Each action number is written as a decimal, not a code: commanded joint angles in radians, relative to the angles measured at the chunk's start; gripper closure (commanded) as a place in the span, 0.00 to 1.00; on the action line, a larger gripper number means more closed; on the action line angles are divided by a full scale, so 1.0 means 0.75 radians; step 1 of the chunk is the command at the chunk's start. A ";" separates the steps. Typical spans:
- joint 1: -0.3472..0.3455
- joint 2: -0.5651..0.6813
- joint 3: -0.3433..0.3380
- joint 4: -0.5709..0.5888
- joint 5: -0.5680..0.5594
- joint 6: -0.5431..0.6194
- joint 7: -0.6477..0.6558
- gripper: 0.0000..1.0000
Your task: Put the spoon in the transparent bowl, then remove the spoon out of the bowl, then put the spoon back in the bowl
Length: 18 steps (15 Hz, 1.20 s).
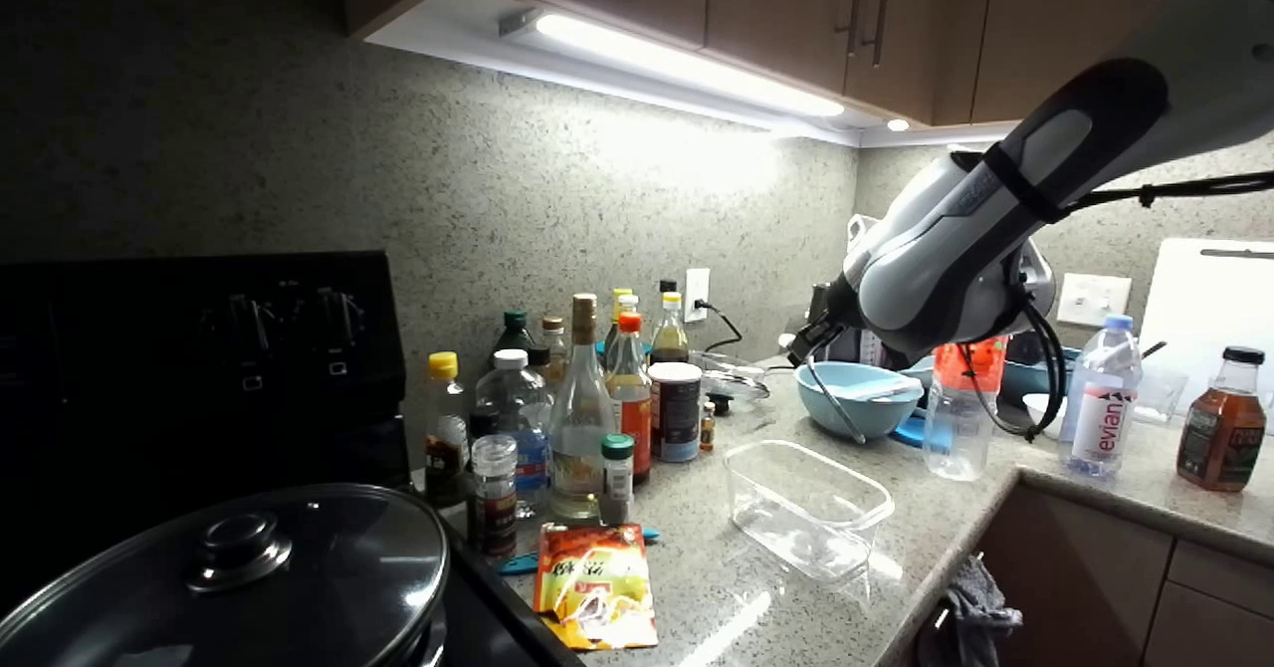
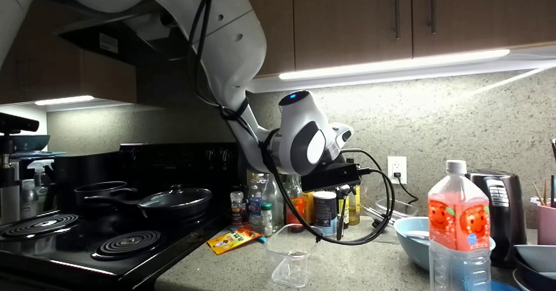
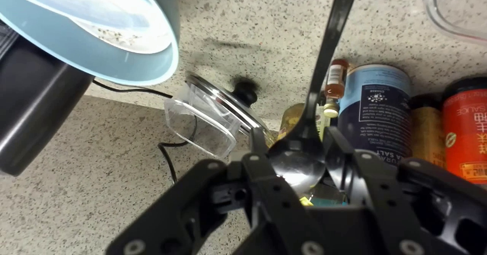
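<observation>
Tool (image 3: 298, 148): fingers part-way apart, the gap filled by the head of the spoon (image 3: 319, 80), which I have pinched.
Handle: in my wrist view it runs away from the fingers between 12 and 1 o'clock and out past the top edge; in an exterior view the spoon's long axis slants down from the tool toward 5 o'clock, free end lowest.
Handle tip: too fine for me to judge whether it is off the counter (image 1: 687, 538).
Clear bowl (image 1: 796, 513): upright on the counter, 6 o'clock from the tool in that exterior view, the spoon outside it.
Light blue bowl (image 1: 881, 418): behind the handle there; at 10 o'clock from the tool in the wrist view.
Salt canister (image 3: 374, 114): 2 o'clock in the wrist view, a small bottle (image 3: 336, 80) just beside it.
Orange packet (image 1: 595, 587): 8 o'clock from the clear bowl.
Cables (image 2: 320, 237): looping from the wrist, across the clear bowl's rim in an exterior view.
Red-labelled bottle (image 2: 459, 221): partly hides the light blue bowl there.
</observation>
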 commanded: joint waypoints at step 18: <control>0.504 -0.255 -0.288 -0.191 0.003 -0.398 -0.119 0.84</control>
